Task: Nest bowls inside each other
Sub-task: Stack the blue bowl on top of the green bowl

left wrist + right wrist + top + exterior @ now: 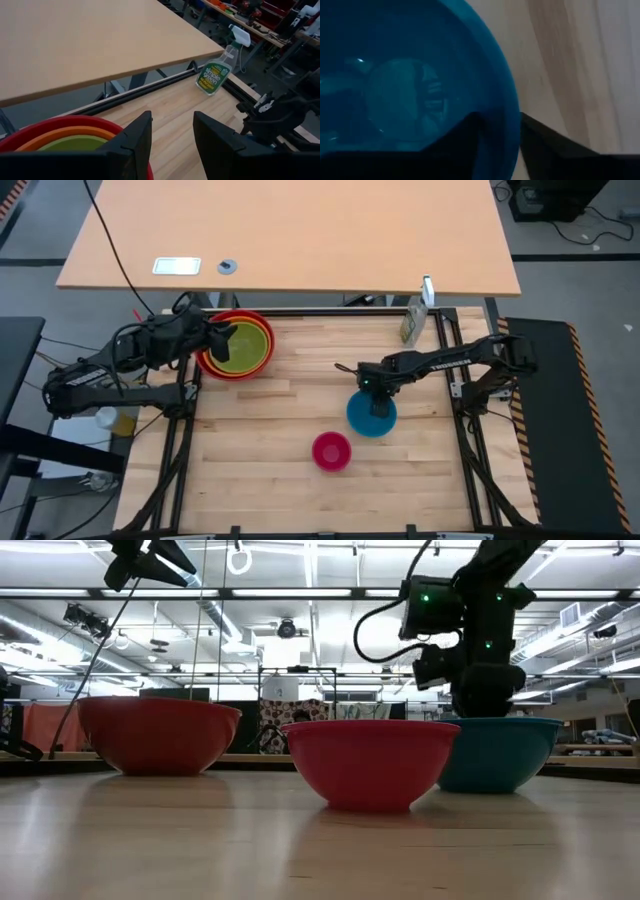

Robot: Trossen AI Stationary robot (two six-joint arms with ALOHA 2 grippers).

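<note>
The blue bowl (371, 418) stands upright on the wooden table, right of centre. My right gripper (500, 122) points down at its rim. The smaller pink bowl (331, 451) rests on its base nearer the front edge, apart from the blue one. At the far left, a green bowl (240, 346) sits in an orange one, and that in the red bowl (215, 365). My left gripper (172, 125) hovers open high above this stack and touches nothing. My right gripper has the blue bowl's rim (507, 107) between its two fingers, one finger (470, 132) inside the bowl and one outside. The fingers come from above, pointing down. The bowl stands upright with its base on the table (500, 785).
A spray bottle (412, 323) stands at the far right corner of the work table. Behind it lies a large tan tabletop (300, 230). Bare wood stretches between the stack and the blue bowl (300, 380) and along the front edge.
</note>
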